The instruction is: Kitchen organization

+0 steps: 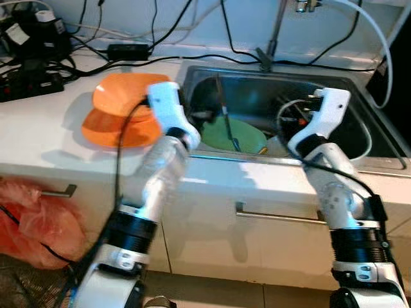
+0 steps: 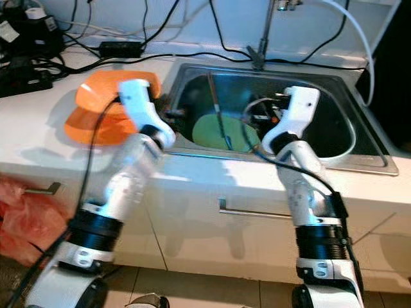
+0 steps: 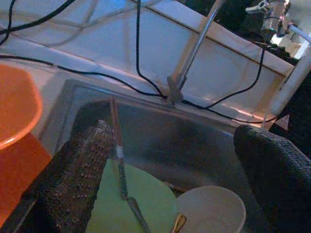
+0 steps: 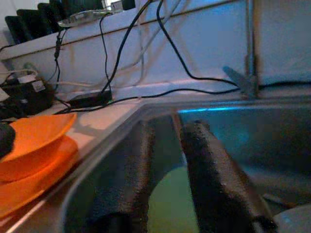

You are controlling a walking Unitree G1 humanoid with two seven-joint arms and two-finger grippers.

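Green plate (image 2: 218, 133) in sink (image 2: 359, 163)

Black cables (image 1: 160, 51) trail across counter behind sink; power strip (image 1: 29, 86) at far left; red plastic bag (image 1: 35, 224) hangs below.

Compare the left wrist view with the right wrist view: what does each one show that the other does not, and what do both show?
Left wrist view alone: a long utensil resting on the green plate, and widely spread fingers. Right wrist view alone: a black power adapter on the counter, and fingers with a narrow gap between them. Both: the steel sink, the orange dishes, the green plate, the white bowl, black cables.
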